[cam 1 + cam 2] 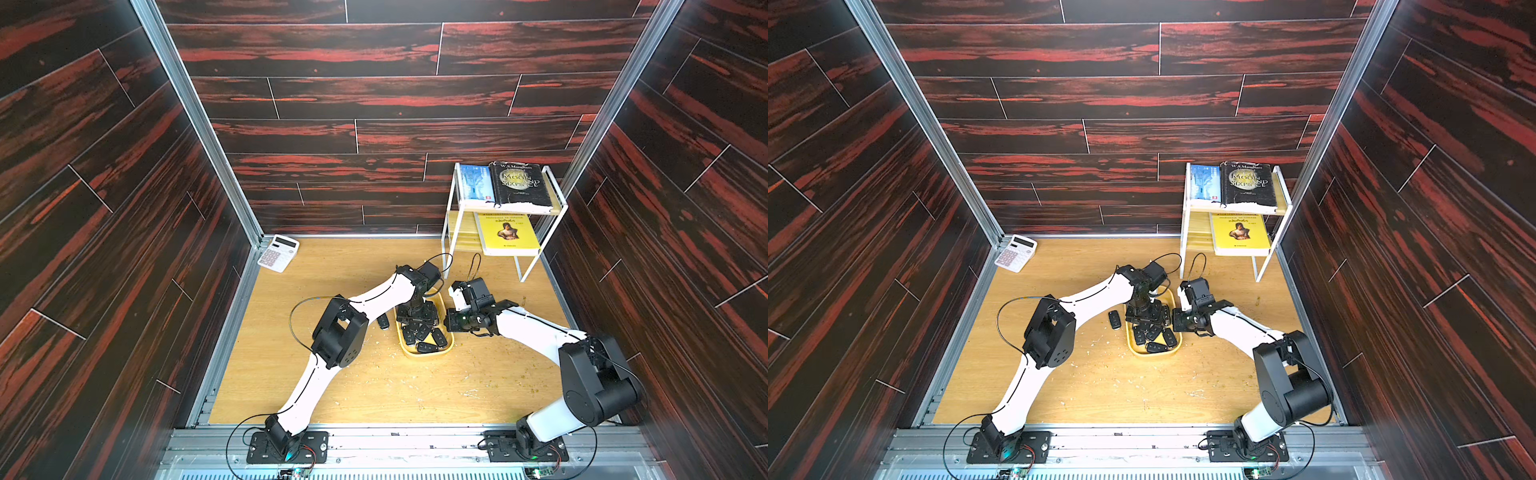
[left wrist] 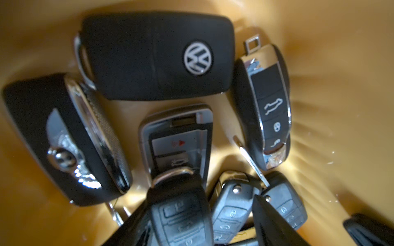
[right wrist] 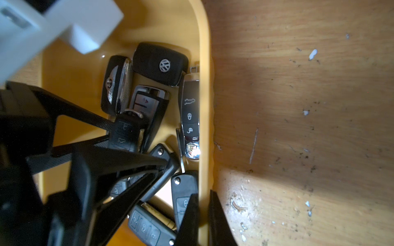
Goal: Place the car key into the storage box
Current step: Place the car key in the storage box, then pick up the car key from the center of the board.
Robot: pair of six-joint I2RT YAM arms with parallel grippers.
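Observation:
The yellow storage box (image 1: 424, 355) (image 1: 1152, 354) stands mid-table and holds several black car keys. My left gripper (image 1: 415, 316) (image 1: 1144, 318) reaches down into it, jaws apart. Between them a black three-button car key (image 2: 181, 213) (image 3: 123, 132) rests on the other keys, with a gap beside it toward one finger. In the left wrist view the left gripper (image 2: 200, 208) is open. My right gripper (image 3: 204, 193) (image 1: 451, 322) is shut on the storage box's rim (image 3: 204, 85) at its right side. Another car key (image 1: 383, 321) (image 1: 1114, 319) lies on the table just left of the box.
A white wire rack (image 1: 521, 274) with books stands at the back right. A white calculator (image 1: 277, 252) lies in the back left corner. Crumbs are scattered over the wooden table (image 1: 415, 395). Dark walls enclose the cell on three sides.

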